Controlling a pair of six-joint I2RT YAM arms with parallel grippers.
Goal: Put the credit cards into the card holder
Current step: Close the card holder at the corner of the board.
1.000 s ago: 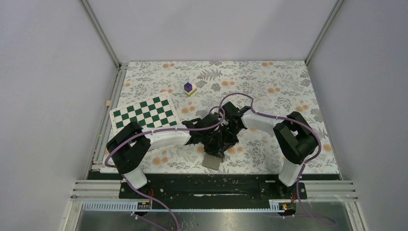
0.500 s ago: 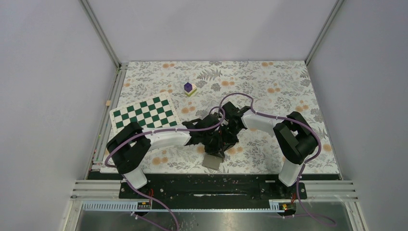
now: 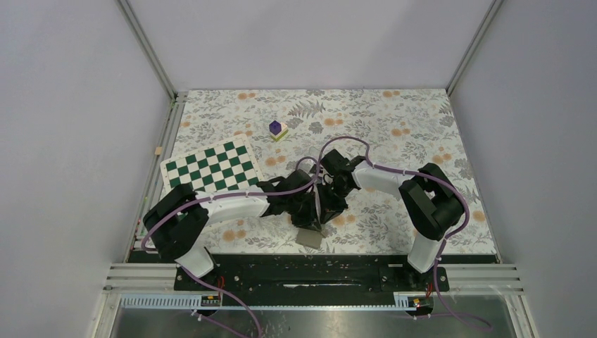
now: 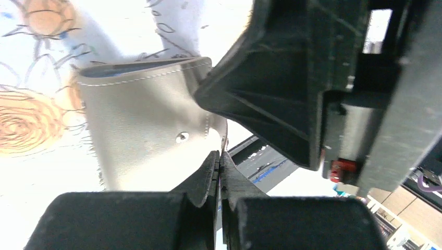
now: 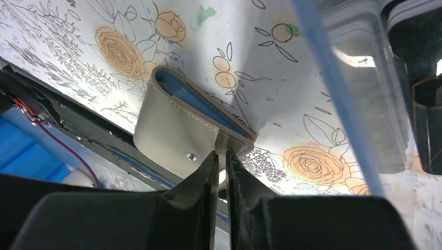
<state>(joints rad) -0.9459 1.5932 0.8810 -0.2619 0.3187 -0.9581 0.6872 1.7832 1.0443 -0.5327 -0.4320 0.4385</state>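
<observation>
The left arm has swung its elbow out leftward. From above, both arms meet over the card holder [image 3: 310, 237], which lies at the tabletop's [image 3: 394, 120] near edge. Left wrist view: the left tool [image 4: 219, 156] is shut empty just above the holder's edge. Right wrist view: the right tool [image 5: 221, 156] nips its flap, and no credit cards show. Pulling by the right tool could slip a thin pinch or drag the holder off the edge.
</observation>
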